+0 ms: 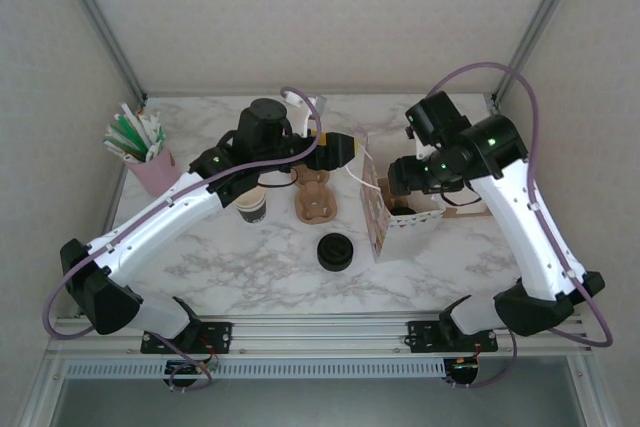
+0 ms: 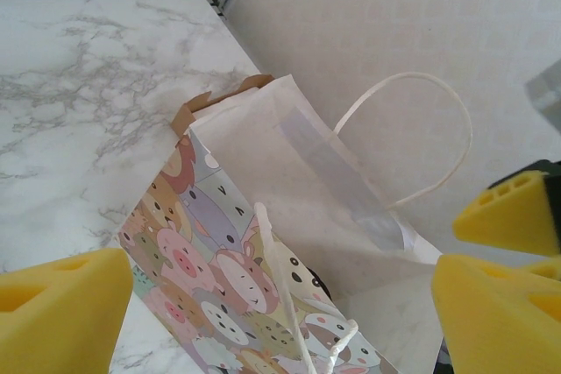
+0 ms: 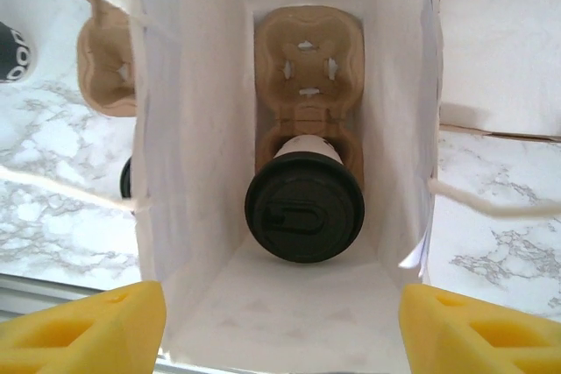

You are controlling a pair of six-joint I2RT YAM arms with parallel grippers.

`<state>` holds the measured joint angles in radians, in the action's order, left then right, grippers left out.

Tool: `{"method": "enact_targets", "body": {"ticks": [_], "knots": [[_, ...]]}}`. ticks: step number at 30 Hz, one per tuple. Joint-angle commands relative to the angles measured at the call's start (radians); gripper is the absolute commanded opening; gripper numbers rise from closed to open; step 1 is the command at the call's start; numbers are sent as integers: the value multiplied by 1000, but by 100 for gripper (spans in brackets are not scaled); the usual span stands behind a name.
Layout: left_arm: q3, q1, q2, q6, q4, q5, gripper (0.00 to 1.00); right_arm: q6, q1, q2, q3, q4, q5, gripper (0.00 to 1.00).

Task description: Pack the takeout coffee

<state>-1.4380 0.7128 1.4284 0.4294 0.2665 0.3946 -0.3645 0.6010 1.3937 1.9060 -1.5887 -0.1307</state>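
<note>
Right wrist view: lidded cup point(image 3: 304, 208) is seated in tray point(image 3: 308, 50) inside bag point(image 3: 193, 129).
Lidded cup: light, crushable; best gripped mid-body.
Left gripper point(image 2: 280, 308), right gripper point(image 3: 280, 330): spread, empty.

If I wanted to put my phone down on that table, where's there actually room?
The marble table is bare along the near edge, in front of the loose black lid and the paper bag, plus a strip at the far edge. The middle is crowded: lidless cup, cardboard carrier, lid and bag sit close together.
</note>
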Motion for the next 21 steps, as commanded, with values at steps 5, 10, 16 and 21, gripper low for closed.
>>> {"method": "enact_targets", "body": {"ticks": [5,10,16,21], "knots": [[-10,5,-45,0,-4,-20,89,-50,41,-107,0,-38,-24,70],[0,5,-75,1,-1,-29,93,-79,60,-169,-37,-40,-19,69],[20,5,-116,12,6,-41,100,-111,81,-251,-93,-33,-8,69],[43,7,-145,20,10,-63,100,-123,83,-295,-132,-27,2,69]]}}
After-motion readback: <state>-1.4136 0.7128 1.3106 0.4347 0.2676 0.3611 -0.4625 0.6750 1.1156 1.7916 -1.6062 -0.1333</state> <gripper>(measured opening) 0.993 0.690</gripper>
